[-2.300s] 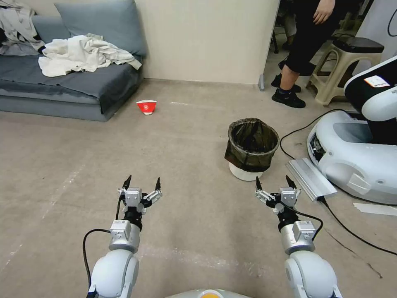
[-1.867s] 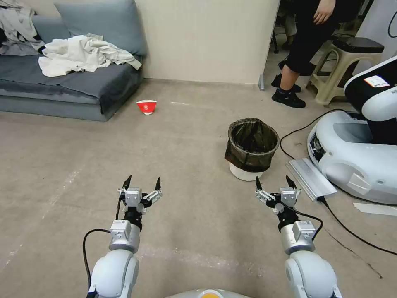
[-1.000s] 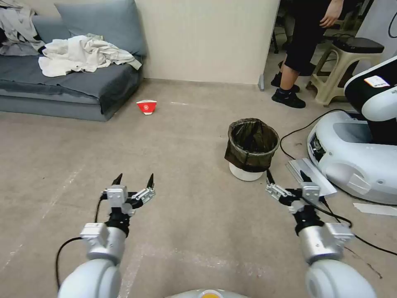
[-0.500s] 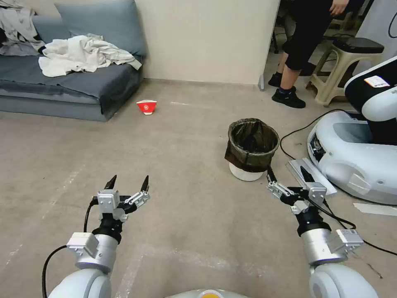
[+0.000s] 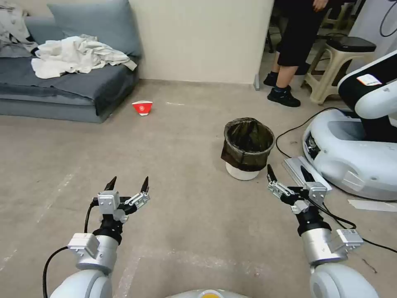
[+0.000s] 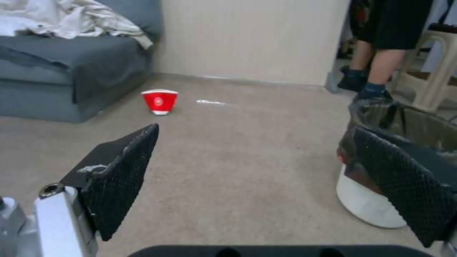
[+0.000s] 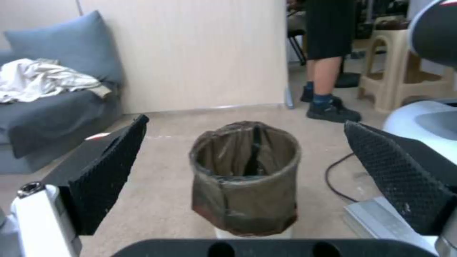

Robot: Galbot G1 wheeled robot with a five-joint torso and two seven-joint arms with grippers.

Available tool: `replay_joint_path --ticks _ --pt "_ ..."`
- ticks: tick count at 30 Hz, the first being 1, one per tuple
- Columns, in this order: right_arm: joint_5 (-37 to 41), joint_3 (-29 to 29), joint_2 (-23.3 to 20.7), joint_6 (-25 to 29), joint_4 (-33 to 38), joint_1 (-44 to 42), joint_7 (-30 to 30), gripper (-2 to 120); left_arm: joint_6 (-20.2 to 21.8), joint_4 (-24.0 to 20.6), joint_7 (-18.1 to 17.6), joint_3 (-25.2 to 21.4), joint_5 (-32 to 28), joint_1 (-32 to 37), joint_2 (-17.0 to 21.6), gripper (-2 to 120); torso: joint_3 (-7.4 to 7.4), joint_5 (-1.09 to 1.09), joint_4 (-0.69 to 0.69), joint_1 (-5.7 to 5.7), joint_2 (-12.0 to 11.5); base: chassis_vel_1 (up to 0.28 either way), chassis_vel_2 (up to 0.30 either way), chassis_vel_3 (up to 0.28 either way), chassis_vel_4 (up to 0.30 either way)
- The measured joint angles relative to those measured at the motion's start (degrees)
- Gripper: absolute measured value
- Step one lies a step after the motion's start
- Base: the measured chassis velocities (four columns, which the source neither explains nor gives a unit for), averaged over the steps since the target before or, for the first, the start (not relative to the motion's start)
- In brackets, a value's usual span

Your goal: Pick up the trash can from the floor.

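Trash can (image 5: 248, 149) upright on floor (image 5: 186, 136), cable (image 5: 289, 134) and white robot base (image 5: 351, 157) beside it, both grippers' fingers released.

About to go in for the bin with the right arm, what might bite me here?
The black cable and the metal plate lie on the floor right beside the trash can, under the open right gripper; a low approach could snag them. The loose bag may slip in a rim grasp. The left gripper hangs open, well clear.
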Motion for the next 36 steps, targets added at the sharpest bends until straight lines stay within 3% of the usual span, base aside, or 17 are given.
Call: replay_joint_path --ticks 18,36 --pt "-0.1 0.04 0.35 2.17 -0.13 -0.02 -0.08 100 -0.36 -0.41 -0.61 -0.13 -0.22 0.06 0.34 100 0.0 0.0 -0.02 0.0 0.0 -0.087 -0.083 -0.089 -0.097" --pt "0.76 0.03 0.38 3.85 -1.11 0.13 -0.48 100 -0.75 -0.41 -1.44 -0.1 -0.44 -0.03 0.38 100 0.0 0.0 0.0 0.0 0.0 -0.006 -0.004 -0.005 0.0"
